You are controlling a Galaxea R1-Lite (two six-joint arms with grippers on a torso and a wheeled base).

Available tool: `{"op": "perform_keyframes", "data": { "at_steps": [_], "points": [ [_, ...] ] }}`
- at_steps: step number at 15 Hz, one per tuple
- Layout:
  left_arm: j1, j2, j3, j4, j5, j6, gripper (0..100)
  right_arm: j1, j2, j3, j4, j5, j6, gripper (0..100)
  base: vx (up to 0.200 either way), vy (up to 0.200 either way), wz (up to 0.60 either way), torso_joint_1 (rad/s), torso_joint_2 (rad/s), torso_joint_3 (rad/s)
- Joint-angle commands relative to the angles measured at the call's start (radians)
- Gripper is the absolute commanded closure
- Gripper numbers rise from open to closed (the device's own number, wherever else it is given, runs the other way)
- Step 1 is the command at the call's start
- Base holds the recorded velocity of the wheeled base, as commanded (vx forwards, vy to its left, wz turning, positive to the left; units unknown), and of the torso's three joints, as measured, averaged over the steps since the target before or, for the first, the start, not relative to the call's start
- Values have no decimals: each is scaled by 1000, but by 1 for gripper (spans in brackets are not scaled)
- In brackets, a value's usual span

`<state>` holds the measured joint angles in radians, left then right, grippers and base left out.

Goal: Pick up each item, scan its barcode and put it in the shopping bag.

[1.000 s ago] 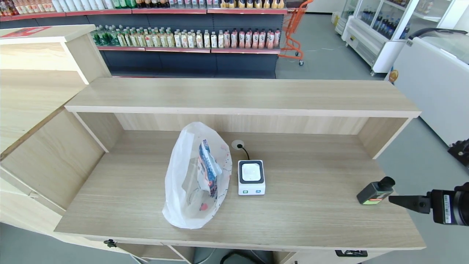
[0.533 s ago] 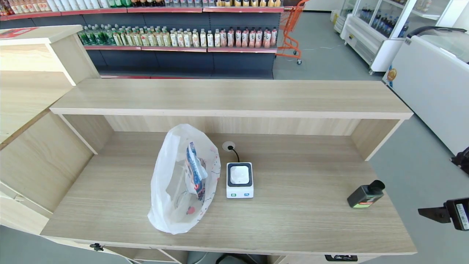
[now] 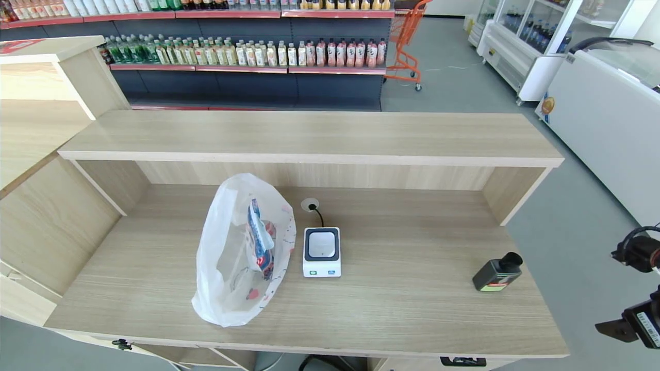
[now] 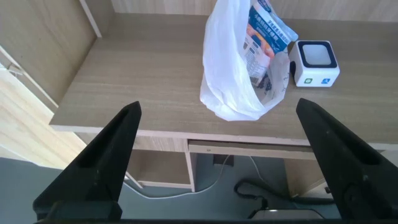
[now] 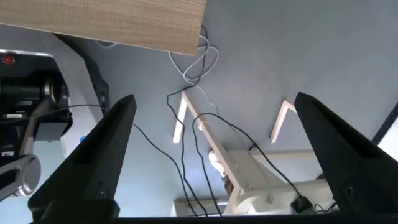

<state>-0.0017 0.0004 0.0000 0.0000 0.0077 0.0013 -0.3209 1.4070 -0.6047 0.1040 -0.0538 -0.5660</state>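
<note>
— What's on the counter?

— On my head view the counter [image 3: 412, 309] holds three things. The bag [image 3: 242, 252] stands left of centre, white and half see-through, with a blue packet [image 3: 259, 242] upright inside it. Just right of the bag sits the scanner [image 3: 322, 251], window facing up, its cable [image 3: 315, 215] running to a hole on the far side. The bottle [image 3: 496, 274] is well apart from both, near the right end of the counter. It is dark grey with a black cap, and I can't tell whether it stands or lies.

— And the claws?

— My left claw [image 4: 214, 162] has its fingers spread wide with nothing between them. It hangs on my side of the counter's near edge, toward the left, looking down on the bag and scanner. My right claw [image 5: 214, 155] is also spread wide and empty. It sits off the right end of the counter, nearer to me than the bottle and apart from it. It is over grey floor, where I see loose wires [image 5: 199, 143] and a pale wood frame [image 5: 249, 174].

— Anything behind?

— Shelves [image 3: 247, 56] of drinks along the far wall, an orange cart [image 3: 407, 46] right of them, and a white freezer [image 3: 603, 103] at far right
</note>
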Motion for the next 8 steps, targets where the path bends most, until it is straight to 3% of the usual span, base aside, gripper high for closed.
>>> {"op": "perform_keyframes", "data": {
  "at_steps": [1,5,8],
  "points": [
    [0,1,0,0,0,0,0,0,92,5,-55,-3,-68,0,0,0,0,0,0,0],
    [0,1,0,0,0,0,0,2,270,37,-331,3,-238,0,0,0,0,0,0,0],
    [0,1,0,0,2,0,0,6,397,36,-420,164,-307,0,0,0,0,0,0,0]
  ]
}}
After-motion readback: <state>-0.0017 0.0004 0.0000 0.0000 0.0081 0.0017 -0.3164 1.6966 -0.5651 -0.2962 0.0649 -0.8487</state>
